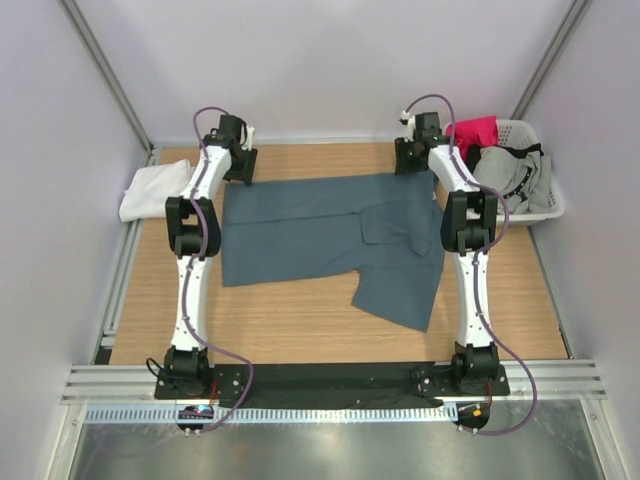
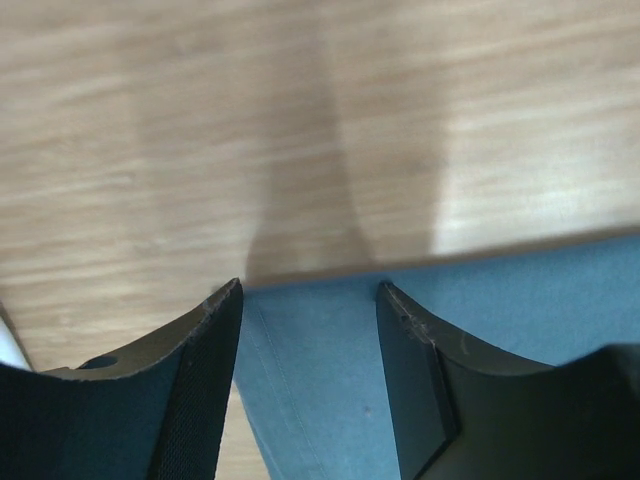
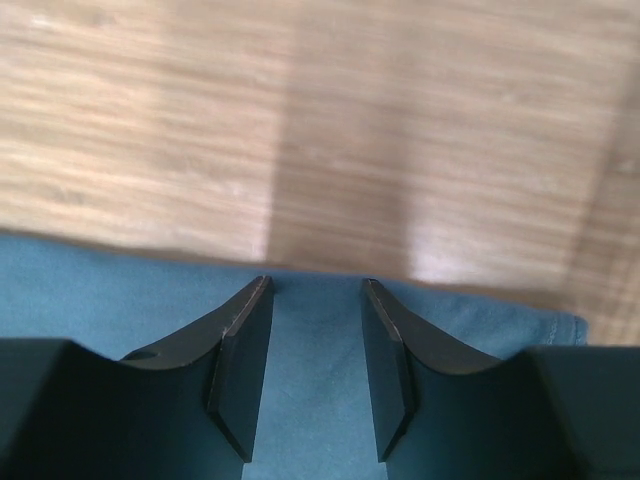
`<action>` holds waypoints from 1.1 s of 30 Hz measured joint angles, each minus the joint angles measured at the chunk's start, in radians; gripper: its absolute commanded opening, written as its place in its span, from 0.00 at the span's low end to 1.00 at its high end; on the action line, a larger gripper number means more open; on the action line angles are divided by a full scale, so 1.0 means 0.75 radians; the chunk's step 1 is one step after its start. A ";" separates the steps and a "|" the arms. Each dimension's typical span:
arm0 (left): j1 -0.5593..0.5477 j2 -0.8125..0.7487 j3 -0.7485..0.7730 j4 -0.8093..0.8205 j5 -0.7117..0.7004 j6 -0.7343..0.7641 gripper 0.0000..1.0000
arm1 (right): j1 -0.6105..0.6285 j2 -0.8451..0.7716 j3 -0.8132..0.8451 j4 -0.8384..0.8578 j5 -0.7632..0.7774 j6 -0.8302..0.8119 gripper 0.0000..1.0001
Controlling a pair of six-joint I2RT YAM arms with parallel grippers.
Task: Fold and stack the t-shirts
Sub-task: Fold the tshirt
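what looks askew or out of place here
The slate-blue soft t-shirt lies lopsided: its right portion juts at a slant toward the near edge, past the straight hem. Nothing looks spilled or damaged.

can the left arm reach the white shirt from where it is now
Probably yes. The white shirt lies at the left edge of the table, beside the left arm, with only bare wood between; the left gripper is open.

The left arm (image 1: 190, 290) and right arm (image 1: 472, 290) are built of slim white links joined by black housings. Each is trailed by a purple cable (image 1: 205, 110) — the fingers (image 2: 195, 400) are matte black.
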 measured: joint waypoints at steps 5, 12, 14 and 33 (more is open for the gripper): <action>0.001 0.019 0.033 0.091 -0.038 0.023 0.59 | 0.001 0.051 0.081 0.044 0.020 0.001 0.48; -0.006 -0.086 0.023 0.170 -0.069 0.031 0.59 | 0.000 -0.088 -0.081 0.115 0.033 -0.028 0.50; -0.014 -0.247 -0.108 0.213 -0.068 0.042 0.59 | -0.001 -0.291 -0.341 0.172 0.009 -0.076 0.51; -0.186 -1.350 -1.485 0.356 -0.018 0.228 0.60 | 0.293 -1.805 -1.914 -0.205 -0.428 -1.092 0.54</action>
